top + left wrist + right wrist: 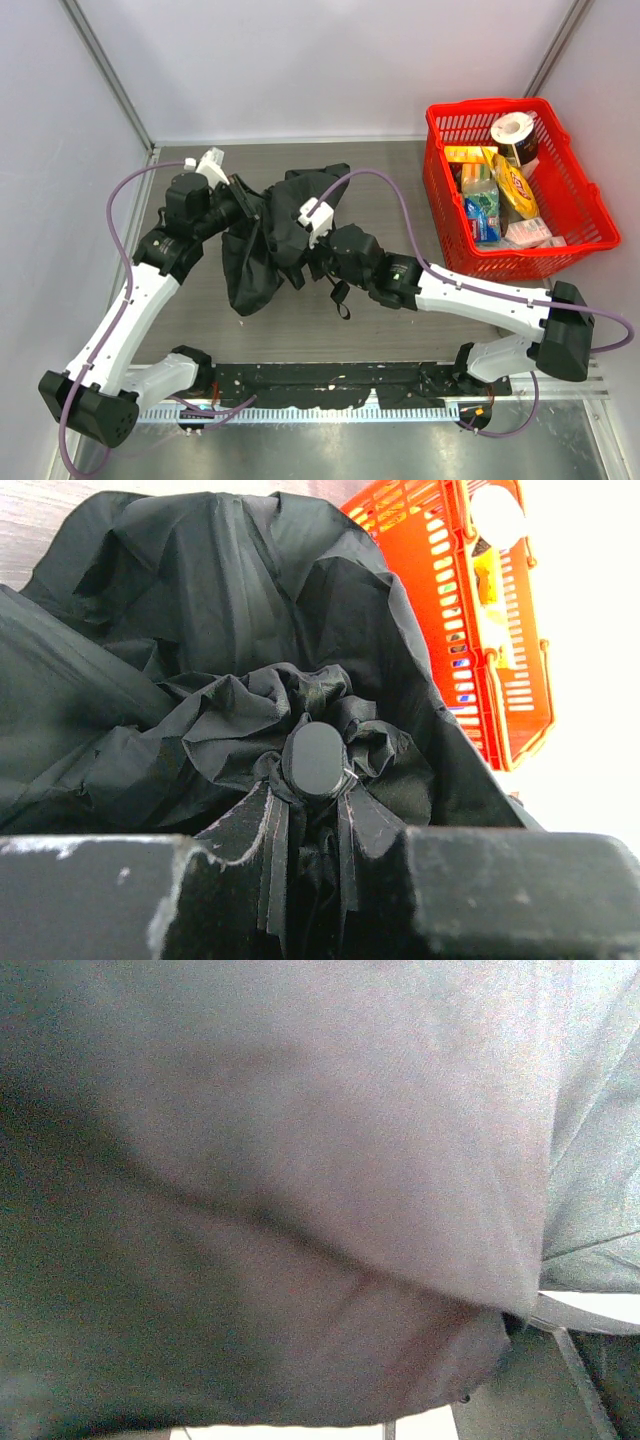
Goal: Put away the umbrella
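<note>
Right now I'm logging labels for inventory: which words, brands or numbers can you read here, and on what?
No text can be read for certain.
On the packages in the red basket: the print is too small and blurred.
On the yellow bag: there is a red mark, not legible.
On the umbrella: no lettering shows.

The top view is bright, evenly lit from above and sharp throughout. The matte black fabric folding umbrella [262, 250] loses detail in its darkest folds, and shadows on the grey wood-grain tabletop [390, 170] are faint and soft. In the left wrist view the right side burns out to white past the red plastic lattice basket [440, 600]. The 2 black fingers [520, 890] along the bottom edge are blurred. The right wrist view is dim, grainy and out of focus, with blown-out white slivers at the bottom and right.
</note>
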Robot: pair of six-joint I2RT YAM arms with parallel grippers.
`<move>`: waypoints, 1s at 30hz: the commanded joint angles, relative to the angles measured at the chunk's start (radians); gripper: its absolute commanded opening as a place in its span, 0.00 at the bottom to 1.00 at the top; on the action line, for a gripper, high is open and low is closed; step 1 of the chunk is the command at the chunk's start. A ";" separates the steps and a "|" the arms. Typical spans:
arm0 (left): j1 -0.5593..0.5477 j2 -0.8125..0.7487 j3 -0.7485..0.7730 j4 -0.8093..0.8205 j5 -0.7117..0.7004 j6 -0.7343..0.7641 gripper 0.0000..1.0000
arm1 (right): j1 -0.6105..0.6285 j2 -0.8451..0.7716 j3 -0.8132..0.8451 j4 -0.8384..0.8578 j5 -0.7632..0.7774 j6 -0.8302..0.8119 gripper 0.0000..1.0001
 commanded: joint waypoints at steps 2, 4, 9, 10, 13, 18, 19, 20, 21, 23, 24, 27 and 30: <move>-0.007 -0.021 0.057 0.026 -0.031 -0.061 0.00 | 0.037 0.016 0.021 0.094 0.042 -0.006 0.89; -0.007 -0.019 0.051 0.026 -0.037 -0.093 0.00 | 0.041 0.030 0.019 0.094 0.091 -0.026 0.89; -0.007 -0.012 0.021 0.058 -0.008 -0.156 0.00 | 0.051 0.031 0.008 0.114 0.133 -0.044 0.89; -0.007 -0.010 0.018 0.063 0.001 -0.170 0.00 | 0.052 0.039 0.015 0.089 0.156 -0.053 0.89; -0.007 -0.008 0.008 0.083 0.018 -0.205 0.00 | 0.052 0.083 0.035 0.075 0.238 -0.095 0.90; -0.007 0.007 0.015 0.091 0.061 -0.218 0.00 | 0.035 0.094 0.059 0.046 0.331 -0.112 0.90; -0.007 0.004 0.015 0.083 0.054 -0.204 0.00 | 0.034 0.087 0.055 0.049 0.329 -0.113 0.89; -0.007 0.002 0.012 0.078 0.049 -0.195 0.00 | 0.022 0.071 0.051 0.051 0.313 -0.116 0.89; -0.007 -0.001 0.008 0.068 0.035 -0.187 0.00 | 0.017 0.065 0.042 0.051 0.291 -0.121 0.89; -0.007 -0.007 0.000 0.063 0.026 -0.187 0.00 | -0.002 0.033 0.007 0.074 0.181 -0.120 0.89; -0.007 -0.010 -0.005 0.072 0.035 -0.188 0.00 | -0.009 0.019 -0.019 0.086 0.146 -0.113 0.89; -0.007 -0.007 -0.005 0.077 0.050 -0.192 0.00 | -0.014 0.024 -0.025 0.086 0.156 -0.123 0.90; -0.007 -0.004 -0.008 0.077 0.049 -0.208 0.00 | -0.012 0.045 -0.024 0.104 0.075 -0.124 0.90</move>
